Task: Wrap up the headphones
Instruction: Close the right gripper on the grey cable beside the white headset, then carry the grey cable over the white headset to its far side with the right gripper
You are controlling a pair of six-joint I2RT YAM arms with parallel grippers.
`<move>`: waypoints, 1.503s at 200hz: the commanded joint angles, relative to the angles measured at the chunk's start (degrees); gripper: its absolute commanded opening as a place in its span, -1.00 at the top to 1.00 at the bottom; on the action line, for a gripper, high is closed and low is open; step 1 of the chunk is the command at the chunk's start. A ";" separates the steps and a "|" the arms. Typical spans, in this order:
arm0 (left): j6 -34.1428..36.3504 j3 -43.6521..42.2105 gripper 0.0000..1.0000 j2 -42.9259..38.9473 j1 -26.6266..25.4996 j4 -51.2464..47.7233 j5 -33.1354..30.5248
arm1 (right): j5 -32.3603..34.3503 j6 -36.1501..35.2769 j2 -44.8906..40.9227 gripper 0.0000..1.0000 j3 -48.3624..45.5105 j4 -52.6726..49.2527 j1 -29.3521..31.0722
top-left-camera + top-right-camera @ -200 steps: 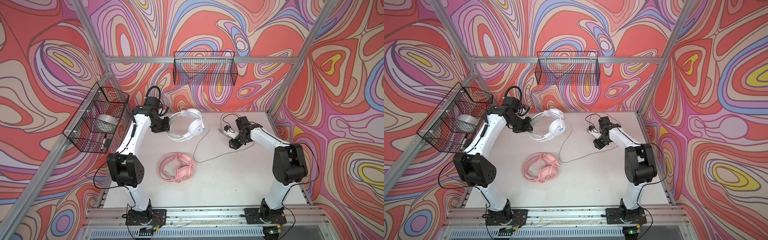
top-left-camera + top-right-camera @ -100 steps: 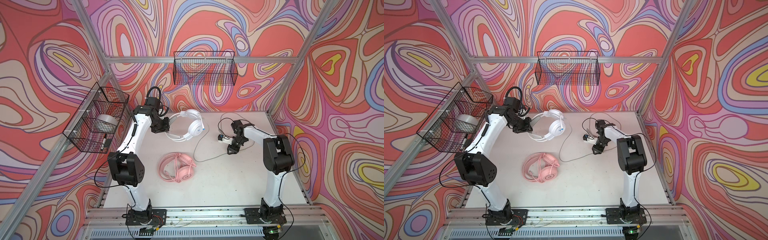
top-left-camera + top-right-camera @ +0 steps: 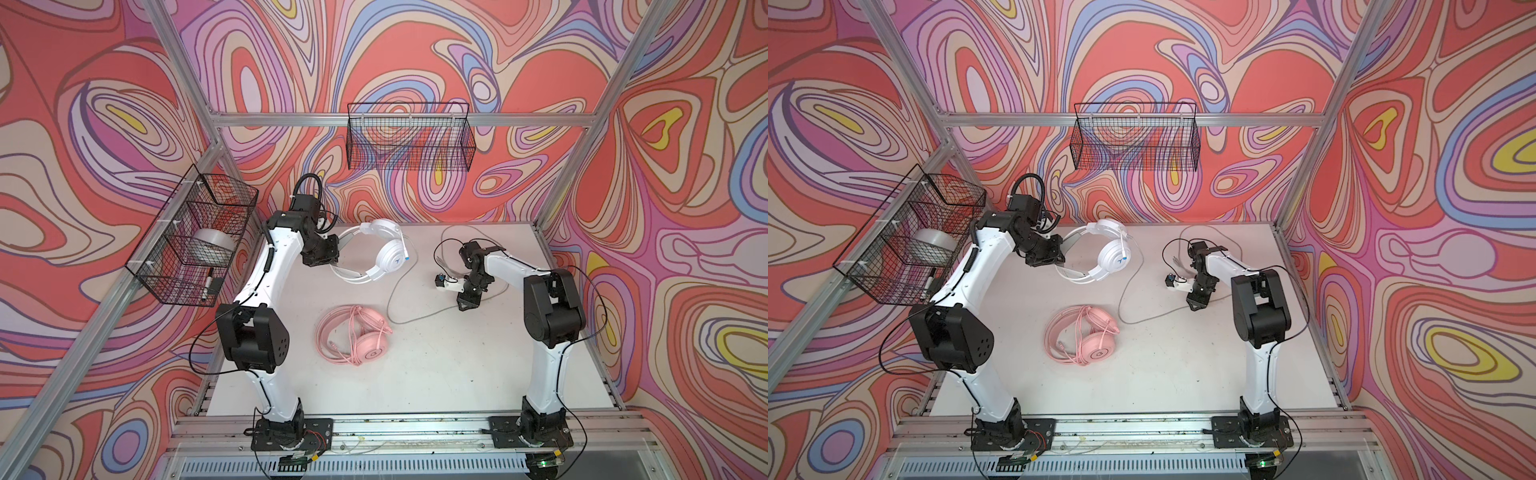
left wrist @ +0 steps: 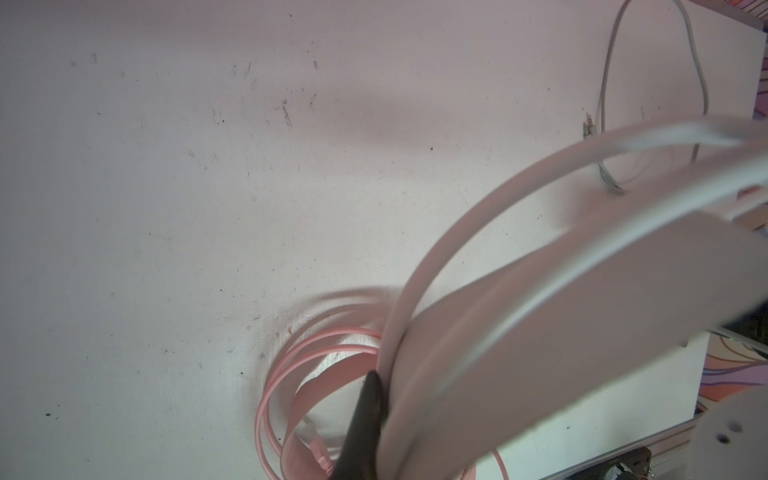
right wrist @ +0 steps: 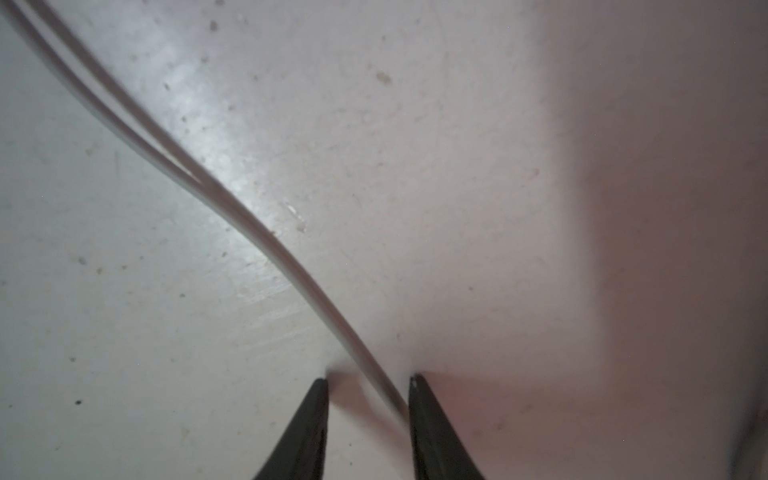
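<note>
Pink headset (image 3: 357, 334): near centre; cord apparently wound round it, so I judge it done.
White headset (image 3: 386, 257): far centre; left gripper (image 3: 336, 251) clamped on its headband.
Grey cord (image 5: 266, 237): trails right, unwrapped.
Right gripper (image 5: 369, 380): jaws apart, straddling the cord.

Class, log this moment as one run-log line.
left gripper: shut on white headset band | right gripper: open, grey cord between jaws | pink headset: on table, untouched
</note>
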 commanded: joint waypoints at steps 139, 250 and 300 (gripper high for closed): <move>-10.53 1.96 1.00 3.43 -0.19 4.36 -3.85 | -10.43 3.39 -29.70 1.00 -23.60 11.94 6.15; -9.71 12.44 1.00 14.76 -11.67 -0.77 -14.31 | -27.88 1.06 -45.16 1.00 -14.75 8.27 6.51; -6.29 10.97 1.00 15.23 -15.20 -2.13 -16.85 | -28.31 3.83 -43.15 1.00 -9.45 14.56 6.35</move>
